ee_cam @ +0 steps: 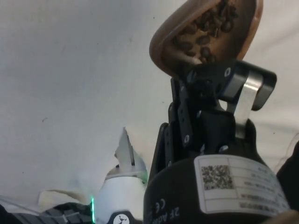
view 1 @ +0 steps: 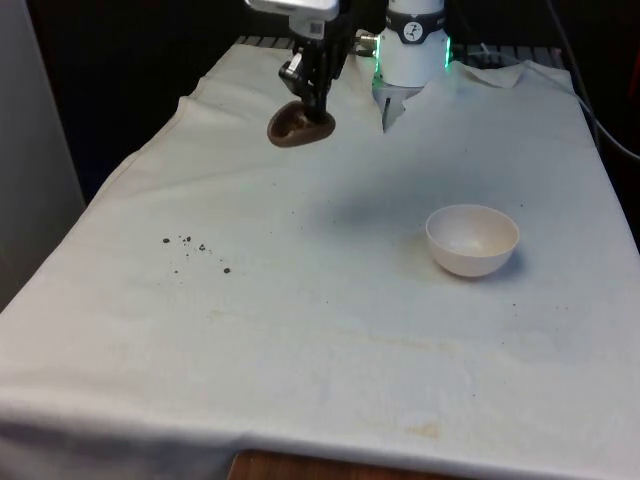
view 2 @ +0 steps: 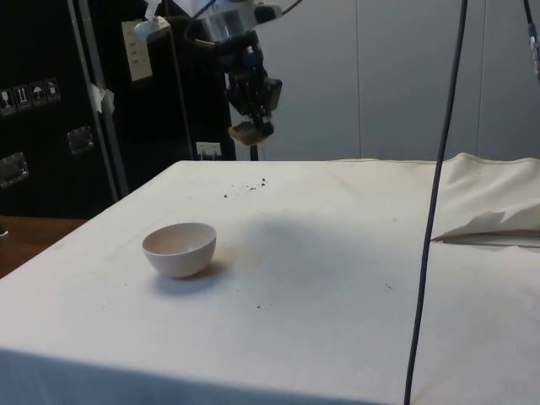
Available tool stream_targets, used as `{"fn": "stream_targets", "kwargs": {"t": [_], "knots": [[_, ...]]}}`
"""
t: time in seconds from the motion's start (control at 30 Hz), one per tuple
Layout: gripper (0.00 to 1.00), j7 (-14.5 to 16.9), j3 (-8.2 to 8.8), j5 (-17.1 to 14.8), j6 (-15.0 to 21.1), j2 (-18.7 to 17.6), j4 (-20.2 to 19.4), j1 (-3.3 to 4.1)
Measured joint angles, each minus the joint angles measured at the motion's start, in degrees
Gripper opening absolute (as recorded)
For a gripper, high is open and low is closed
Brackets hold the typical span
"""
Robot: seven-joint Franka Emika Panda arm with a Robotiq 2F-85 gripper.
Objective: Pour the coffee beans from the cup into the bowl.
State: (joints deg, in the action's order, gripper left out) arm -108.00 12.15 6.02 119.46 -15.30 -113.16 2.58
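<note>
**benchbot_44:** One brown cup [view 1: 299, 124], one white bowl [view 1: 472, 239], and they're well apart. The cup is up in the air, off the cloth, toward the far end on the front view's left. The bowl sits on the cloth on the front view's right, nearer the camera.

**pourover_pat:** What's the gripper [view 1: 316, 98] doing?

**benchbot_44:** Its fingers are closed down onto the cup's rim, pinching the wall. In the wrist view the cup [ee_cam: 205, 35] is tipped, with the coffee beans [ee_cam: 205, 28] lying inside it against the lower wall, and the gripper [ee_cam: 194, 70] has it by the edge. From the side view the gripper [view 2: 253, 114] hangs above the far part of the table with the cup [view 2: 250, 131] under it.

**pourover_pat:** Anything in the bowl?

**benchbot_44:** In the side view the bowl [view 2: 179, 248] is upright and its inside looks pale and bare. A little scatter of spilled beans [view 1: 195, 247] lies loose on the cloth on the front view's left, well apart from the bowl. The side view has that scatter [view 2: 246, 188] on the cloth below the raised cup.
</note>
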Motion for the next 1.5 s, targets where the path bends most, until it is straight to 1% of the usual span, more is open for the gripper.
{"fn": "stream_targets", "kwargs": {"t": [0.1, 0.27, 0.33, 0.37, 0.4, 0.5, 0.77, 0.83, 0.87, 0.93, 1.0, 1.13, 1.17, 1.37, 1.5], "knots": [[0.00, 0.1, -0.86, 0.9, -1.4, 0.7, 0.4, 0.00], [0.00, 0.4, -1.60, 1.5, -2.5, 1.3, 0.6, 0.00], [0.00, 0.5, -2.23, 2.2, -3.3, 1.8, 0.8, 0.00], [0.00, 0.5, -2.23, 2.2, -3.3, 1.8, 0.8, 0.00], [0.00, 0.6, -2.69, 2.5, -3.8, 2.0, 1.0, 0.00], [0.00, 0.8, -3.04, 2.8, -4.4, 2.2, 1.2, 0.00], [0.00, 1.3, -5.04, 4.1, -6.8, 3.2, 2.1, 0.00], [0.00, 1.4, -5.21, 4.3, -7.0, 3.3, 2.1, 0.00], [0.00, 1.5, -5.67, 4.5, -7.2, 3.4, 2.1, 0.00], [0.00, 1.5, -5.84, 4.6, -7.2, 3.5, 2.1, 0.00], [0.00, 1.9, -6.47, 4.9, -7.5, 3.7, 2.2, 0.00], [0.00, 2.2, -6.88, 5.1, -7.8, 3.9, 2.3, 0.00], [0.00, 2.3, -7.33, 5.3, -8.1, 4.0, 2.3, 0.00], [0.00, 3.4, -8.48, 5.9, -8.2, 4.1, 2.5, 0.00], [0.00, 4.0, -8.94, 6.2, -8.3, 4.1, 2.5, 0.00]]}}
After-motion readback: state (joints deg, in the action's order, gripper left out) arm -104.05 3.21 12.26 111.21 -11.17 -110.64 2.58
